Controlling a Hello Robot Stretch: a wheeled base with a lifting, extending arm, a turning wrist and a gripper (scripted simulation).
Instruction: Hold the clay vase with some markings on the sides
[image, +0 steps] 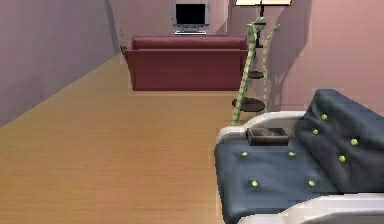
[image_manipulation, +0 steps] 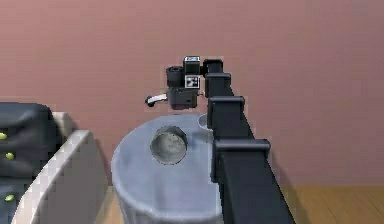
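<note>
**A:** State of the dark two-finger hand (image_manipulation: 158, 97)?
**B:** I can't tell. It holds nothing, with only pink wall (image_manipulation: 300, 60) behind it.
**A:** And the vase?
**B:** I'm guessing it's the grey rounded lump (image_manipulation: 172, 147) on the round grey-blue bench (image_manipulation: 135, 185), just beside the dark square arm bar (image_manipulation: 235, 140). If I lower or swing carelessly, the bar clips it and it topples.

No words, labels or numbers can be read. The two white squares (image_manipulation: 191, 63) at the arm's (image_manipulation: 238, 130) far end bear black marks, not letters; the screen (image: 190, 15) shows no writing.
</note>
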